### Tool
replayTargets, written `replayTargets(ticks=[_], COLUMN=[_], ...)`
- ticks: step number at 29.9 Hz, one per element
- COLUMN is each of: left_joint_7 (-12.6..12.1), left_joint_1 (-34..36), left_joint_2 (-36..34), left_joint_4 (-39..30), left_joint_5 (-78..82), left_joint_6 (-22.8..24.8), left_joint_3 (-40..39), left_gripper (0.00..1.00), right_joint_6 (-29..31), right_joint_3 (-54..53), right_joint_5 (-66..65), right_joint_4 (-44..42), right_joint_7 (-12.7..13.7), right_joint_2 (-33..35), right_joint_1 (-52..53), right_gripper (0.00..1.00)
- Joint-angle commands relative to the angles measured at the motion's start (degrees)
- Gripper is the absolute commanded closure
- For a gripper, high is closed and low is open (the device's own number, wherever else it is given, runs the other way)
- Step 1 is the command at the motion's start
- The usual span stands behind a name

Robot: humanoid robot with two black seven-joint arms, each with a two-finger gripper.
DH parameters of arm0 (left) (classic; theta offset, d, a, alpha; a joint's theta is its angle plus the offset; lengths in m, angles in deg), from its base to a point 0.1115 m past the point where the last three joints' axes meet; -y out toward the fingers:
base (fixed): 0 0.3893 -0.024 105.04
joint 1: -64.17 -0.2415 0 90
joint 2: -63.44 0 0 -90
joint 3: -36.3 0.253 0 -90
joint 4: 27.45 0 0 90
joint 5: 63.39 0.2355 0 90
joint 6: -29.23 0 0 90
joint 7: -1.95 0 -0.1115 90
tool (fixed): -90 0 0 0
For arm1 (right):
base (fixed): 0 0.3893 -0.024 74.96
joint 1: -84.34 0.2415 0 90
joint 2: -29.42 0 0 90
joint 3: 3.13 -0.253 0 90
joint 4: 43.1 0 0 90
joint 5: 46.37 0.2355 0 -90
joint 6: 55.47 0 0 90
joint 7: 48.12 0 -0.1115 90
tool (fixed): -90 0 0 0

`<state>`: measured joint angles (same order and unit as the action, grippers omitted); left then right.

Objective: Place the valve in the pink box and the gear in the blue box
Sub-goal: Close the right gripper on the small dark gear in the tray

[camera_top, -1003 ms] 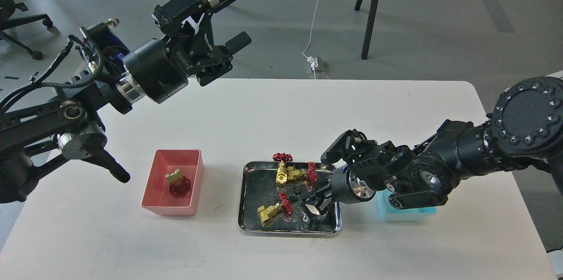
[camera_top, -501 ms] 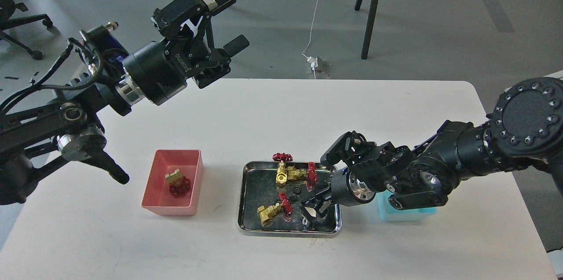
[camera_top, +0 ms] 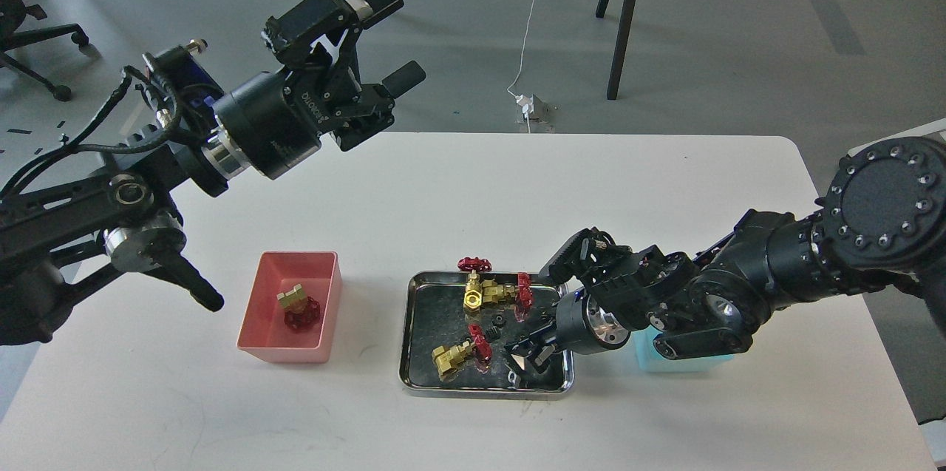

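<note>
Right gripper [camera_top: 526, 360] dips into the steel tray [camera_top: 411, 338] beside a gear [camera_top: 499, 320], presumably to grasp one; grip state unclear.

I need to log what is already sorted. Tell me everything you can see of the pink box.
The pink box is a salmon-coloured rectangular bin, plastic by its look, with sloping sides and an open top. It stands upright on the white table, left of the steel tray and apart from it. One brass valve with a red handwheel lies inside. Neither hand touches it.
</note>
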<state>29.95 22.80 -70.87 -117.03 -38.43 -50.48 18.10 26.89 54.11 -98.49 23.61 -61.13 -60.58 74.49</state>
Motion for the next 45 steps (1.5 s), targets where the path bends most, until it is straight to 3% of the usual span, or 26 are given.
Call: replayTargets(ticks=[1, 25, 29, 40, 45], left_joint_7=[0.0, 0.0, 0.0, 0.0, 0.0], left_joint_1=[-0.4, -0.5, -0.5, -0.5, -0.5], left_joint_2=[0.1, 0.2, 0.3, 0.3, 0.3], left_joint_4=[0.0, 0.1, 0.1, 0.1, 0.1], left_joint_5=[0.0, 0.0, 0.0, 0.0, 0.0], left_joint_6=[0.0, 0.0, 0.0, 0.0, 0.0], left_joint_3=[-0.1, -0.1, -0.1, -0.1, -0.1], left_gripper=[0.03, 0.02, 0.02, 0.02, 0.02], right_joint_6=[0.0, -1.7, -1.7, -1.7, -1.7], right_joint_3=[0.0, -0.1, -0.1, 0.0, 0.2], right_joint_5=[-0.1, -0.2, -0.2, 0.0, 0.2], right_joint_4=[-0.4, -1.5, -1.5, -1.3, -0.5], right_joint_7=[0.1, 0.1, 0.1, 0.1, 0.1], right_joint_2=[0.0, 0.0, 0.0, 0.0, 0.0], right_joint_1=[-0.4, -2.4, -2.5, -2.4, -1.3], right_gripper=[0.54, 0.62, 0.65, 0.87, 0.9])
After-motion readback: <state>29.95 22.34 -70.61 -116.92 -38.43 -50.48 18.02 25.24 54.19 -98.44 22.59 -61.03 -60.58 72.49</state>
